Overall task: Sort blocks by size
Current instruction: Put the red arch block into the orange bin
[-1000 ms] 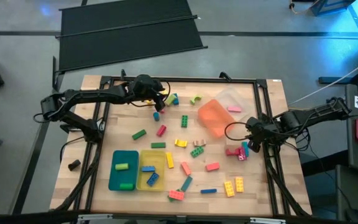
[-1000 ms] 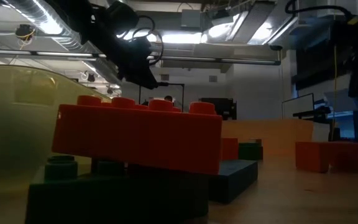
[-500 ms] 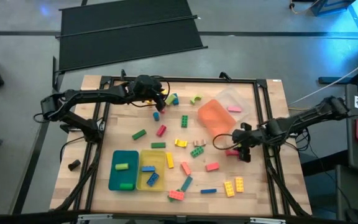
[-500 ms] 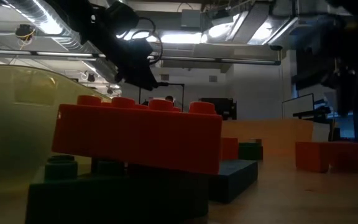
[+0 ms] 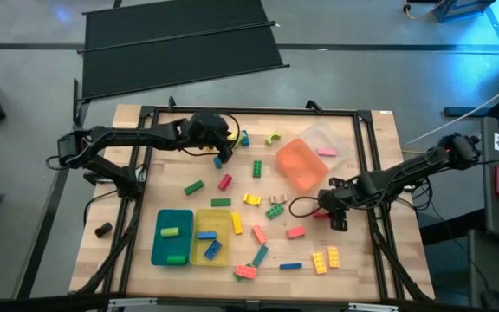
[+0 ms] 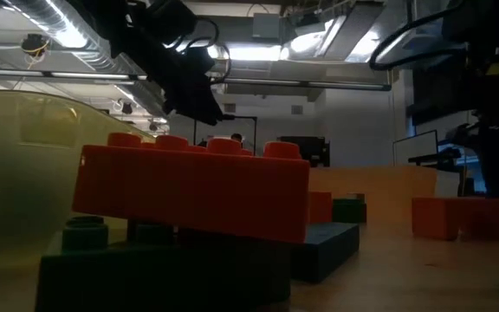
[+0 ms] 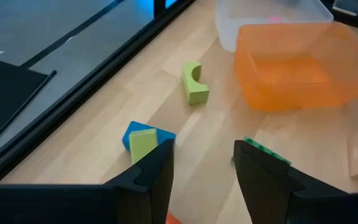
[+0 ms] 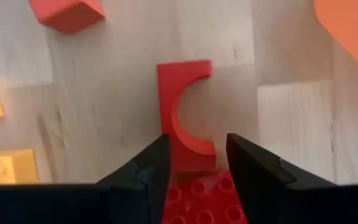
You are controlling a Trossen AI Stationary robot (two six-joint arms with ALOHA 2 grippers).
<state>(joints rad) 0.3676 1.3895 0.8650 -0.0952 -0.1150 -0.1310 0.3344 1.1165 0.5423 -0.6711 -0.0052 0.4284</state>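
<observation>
Block-strewn wooden table (image 5: pixel 171 195) (grey floor)

Just ahead of the right end effector (image 8: pixel 192 163): a red arch (image 8: pixel 184 106). Ahead of the left end effector (image 7: pixel 202 163): lime arch (image 7: pixel 194 83), orange tray (image 7: pixel 300 62), pale wood table (image 7: pixel 110 124).

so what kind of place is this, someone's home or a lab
Most likely a robotics lab or workshop, not a home. The low view shows exposed ceiling ducts and strip lights in an open room. From above, a framed wooden table stands on a grey floor, with two arms working over scattered blocks.
</observation>
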